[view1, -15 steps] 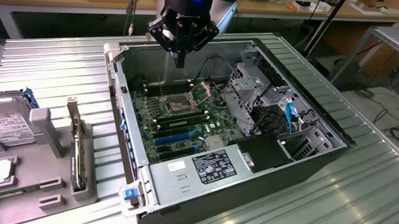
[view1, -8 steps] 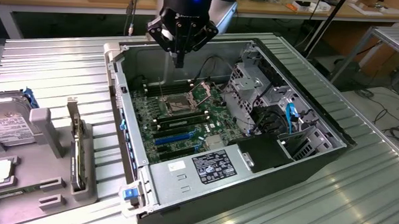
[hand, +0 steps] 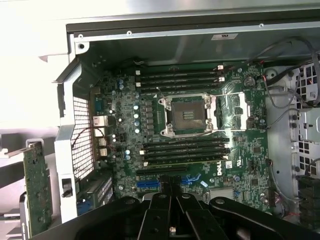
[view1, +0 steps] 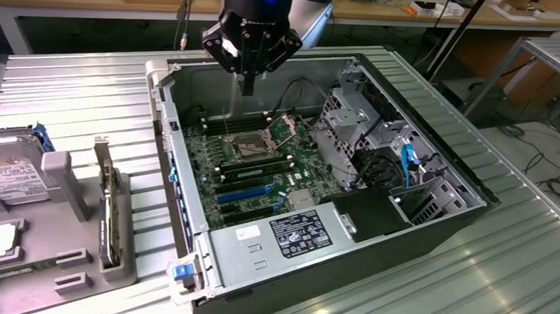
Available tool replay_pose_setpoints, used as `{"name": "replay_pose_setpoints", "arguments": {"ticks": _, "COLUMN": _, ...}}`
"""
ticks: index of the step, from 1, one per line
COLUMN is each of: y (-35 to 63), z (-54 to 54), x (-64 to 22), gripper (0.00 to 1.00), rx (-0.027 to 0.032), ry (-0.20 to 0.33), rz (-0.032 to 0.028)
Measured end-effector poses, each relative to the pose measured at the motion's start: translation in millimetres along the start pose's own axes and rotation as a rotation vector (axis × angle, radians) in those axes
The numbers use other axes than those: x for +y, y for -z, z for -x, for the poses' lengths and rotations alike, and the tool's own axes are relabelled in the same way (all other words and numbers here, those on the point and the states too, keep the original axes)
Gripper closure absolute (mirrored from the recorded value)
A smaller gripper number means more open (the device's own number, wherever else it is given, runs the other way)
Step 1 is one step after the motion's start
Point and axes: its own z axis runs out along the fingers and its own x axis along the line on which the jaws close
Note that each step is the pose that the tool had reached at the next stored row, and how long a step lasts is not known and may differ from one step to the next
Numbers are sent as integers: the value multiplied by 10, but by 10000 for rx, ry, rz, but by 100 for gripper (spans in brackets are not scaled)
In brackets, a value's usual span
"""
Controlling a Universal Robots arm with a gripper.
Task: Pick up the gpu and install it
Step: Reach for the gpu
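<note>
The gpu (view1: 105, 196) stands on edge in a slot of the grey holder (view1: 65, 181) on the exterior view's left, just beside the open computer case (view1: 257, 268). From where I stand it is a thin card, dark green along the board, with a pale metal bracket strip rising at its far end. The wrist view catches its green face outside the case wall. The gripper (view1: 248, 86) hangs over the far end of the case, above the motherboard (view1: 261, 163), fingers pressed together with nothing between them, well apart from the card. A hard drive (view1: 9, 175) lies further left.
</note>
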Motion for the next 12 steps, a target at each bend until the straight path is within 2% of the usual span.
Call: {"name": "replay_pose_setpoints", "arguments": {"ticks": 12, "y": 3, "z": -95, "x": -8, "gripper": 89, "rx": 0, "ry": 0, "rz": 0}}
